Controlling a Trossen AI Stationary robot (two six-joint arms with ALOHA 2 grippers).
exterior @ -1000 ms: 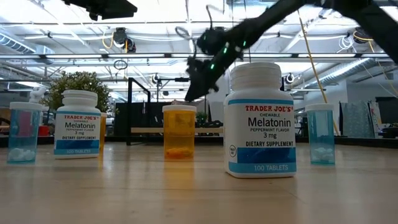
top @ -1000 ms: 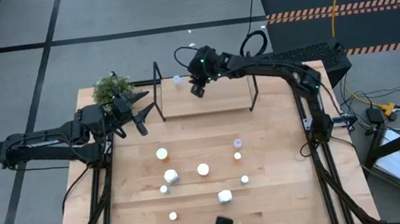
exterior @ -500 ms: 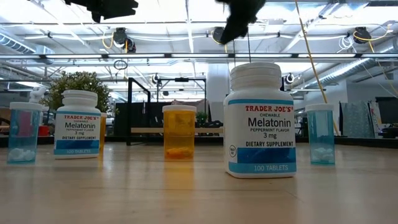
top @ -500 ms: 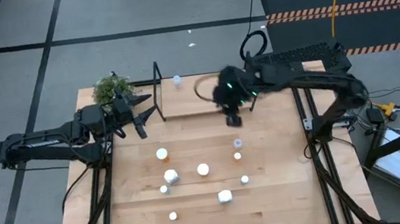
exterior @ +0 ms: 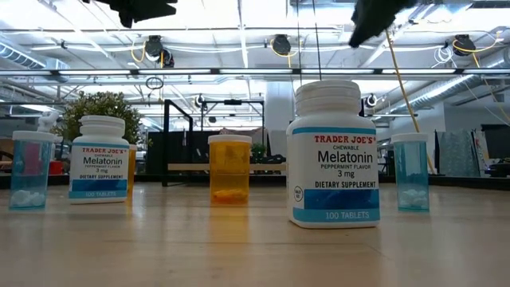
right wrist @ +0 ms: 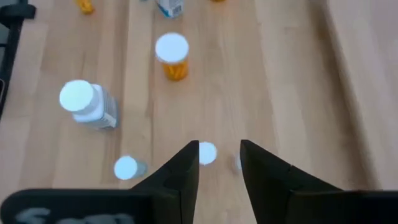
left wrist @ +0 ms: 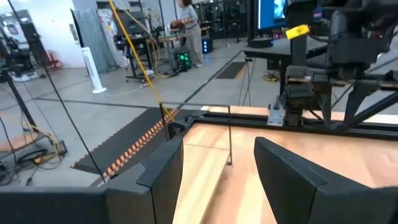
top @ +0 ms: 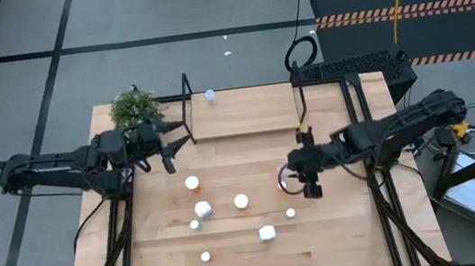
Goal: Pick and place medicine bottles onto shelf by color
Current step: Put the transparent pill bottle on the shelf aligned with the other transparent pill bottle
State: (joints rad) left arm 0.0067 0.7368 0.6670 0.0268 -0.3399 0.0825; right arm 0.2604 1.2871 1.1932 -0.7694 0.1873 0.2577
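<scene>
The left gripper point(top: 167, 151) hangs over the table's left edge beside a plant point(top: 132, 105), fingers apart and holding nothing; its wrist view looks out across the lab. One pale bottle point(top: 210, 94) stands on the shelf point(top: 244, 112); the other medicine bottles point(top: 241, 201) are scattered mid-table. The right gripper point(top: 311, 189) hovers over their right side, jaws parted and empty, a white cap point(right wrist: 207, 153) showing between its fingers point(right wrist: 186, 171). The low view cuts off both grippers at its top.
</scene>
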